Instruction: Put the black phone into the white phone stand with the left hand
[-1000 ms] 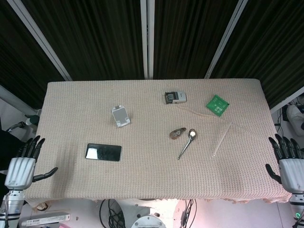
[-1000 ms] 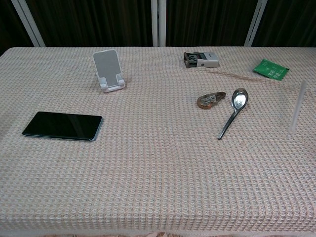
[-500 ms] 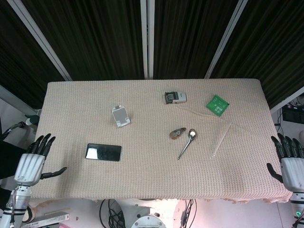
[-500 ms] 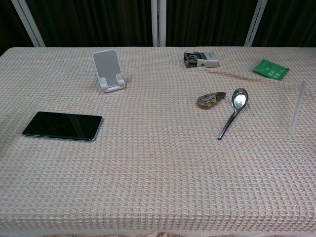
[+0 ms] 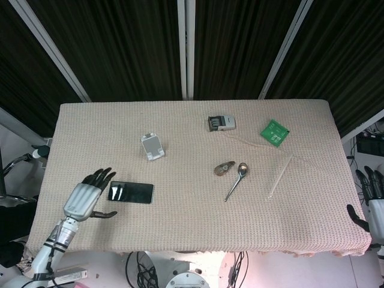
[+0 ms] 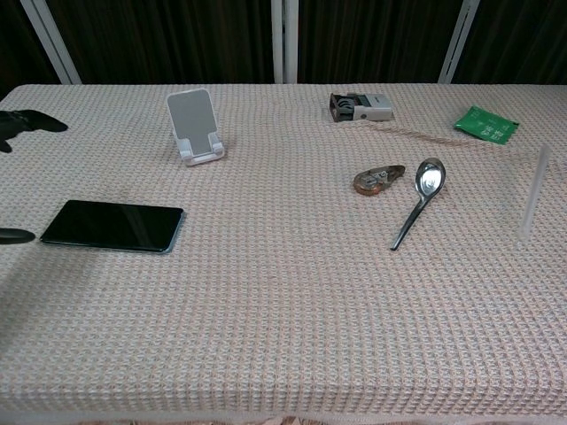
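The black phone (image 5: 131,192) (image 6: 112,226) lies flat on the cloth at the front left. Behind it and slightly to the right, the white phone stand (image 5: 152,146) (image 6: 195,126) stands upright and empty. My left hand (image 5: 87,197) hovers open just left of the phone, fingers spread toward its left end without touching it; the chest view catches only its fingertips (image 6: 25,122) at the left edge. My right hand (image 5: 372,201) is open beyond the table's right edge, holding nothing.
A small grey stamp-like device (image 5: 221,123), a green packet (image 5: 274,132), a brown tape dispenser (image 5: 224,168), a metal spoon (image 5: 236,180) and a clear tube (image 5: 280,176) lie on the right half of the beige tablecloth (image 5: 192,222).
My left hand has swung in from beside the table's left edge over the cloth, close to the phone's left end. My right hand has barely moved.
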`<state>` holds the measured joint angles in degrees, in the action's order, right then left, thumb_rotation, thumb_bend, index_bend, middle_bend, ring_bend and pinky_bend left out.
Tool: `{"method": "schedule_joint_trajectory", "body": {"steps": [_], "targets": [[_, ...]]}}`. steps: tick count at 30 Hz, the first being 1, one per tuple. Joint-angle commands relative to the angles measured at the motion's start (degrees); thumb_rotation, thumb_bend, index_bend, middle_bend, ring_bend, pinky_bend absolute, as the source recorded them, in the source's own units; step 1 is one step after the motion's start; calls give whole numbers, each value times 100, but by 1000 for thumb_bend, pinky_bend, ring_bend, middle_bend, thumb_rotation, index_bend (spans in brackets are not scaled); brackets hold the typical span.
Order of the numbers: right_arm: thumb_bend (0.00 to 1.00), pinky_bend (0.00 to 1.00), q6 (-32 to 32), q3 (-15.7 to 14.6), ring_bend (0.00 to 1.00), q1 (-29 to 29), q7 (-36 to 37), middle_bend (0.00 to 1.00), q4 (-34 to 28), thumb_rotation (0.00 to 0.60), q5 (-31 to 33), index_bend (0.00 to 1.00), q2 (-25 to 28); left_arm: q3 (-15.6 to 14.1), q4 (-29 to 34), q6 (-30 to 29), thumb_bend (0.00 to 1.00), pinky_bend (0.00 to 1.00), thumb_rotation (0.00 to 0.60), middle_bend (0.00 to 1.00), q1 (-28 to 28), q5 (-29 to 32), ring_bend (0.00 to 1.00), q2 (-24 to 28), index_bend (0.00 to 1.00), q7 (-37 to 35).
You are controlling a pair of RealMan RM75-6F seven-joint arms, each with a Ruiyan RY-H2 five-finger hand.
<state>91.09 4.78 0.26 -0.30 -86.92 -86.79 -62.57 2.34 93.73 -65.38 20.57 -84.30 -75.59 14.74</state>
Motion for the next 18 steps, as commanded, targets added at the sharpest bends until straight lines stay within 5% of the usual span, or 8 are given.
{"method": "schedule_joint_trajectory", "body": {"steps": [1, 9, 18], "targets": [[212, 0, 4, 4, 0, -23, 50, 0, 37, 600, 36, 0, 15, 54, -122, 380, 1, 209, 383, 15, 285, 265, 42, -298, 47, 312], [212, 0, 25, 16, 0, -53, -7, 0, 142, 600, 86, 0, -17, 151, -370, 732, 19, 208, 484, 15, 592, 765, 41, -689, 69, 1061], [213, 0, 39, 22, 0, -58, 2, 0, 175, 600, 82, 0, -62, 256, -580, 1010, 131, 206, 507, 16, 862, 1280, 42, -885, 131, 1341]]}}
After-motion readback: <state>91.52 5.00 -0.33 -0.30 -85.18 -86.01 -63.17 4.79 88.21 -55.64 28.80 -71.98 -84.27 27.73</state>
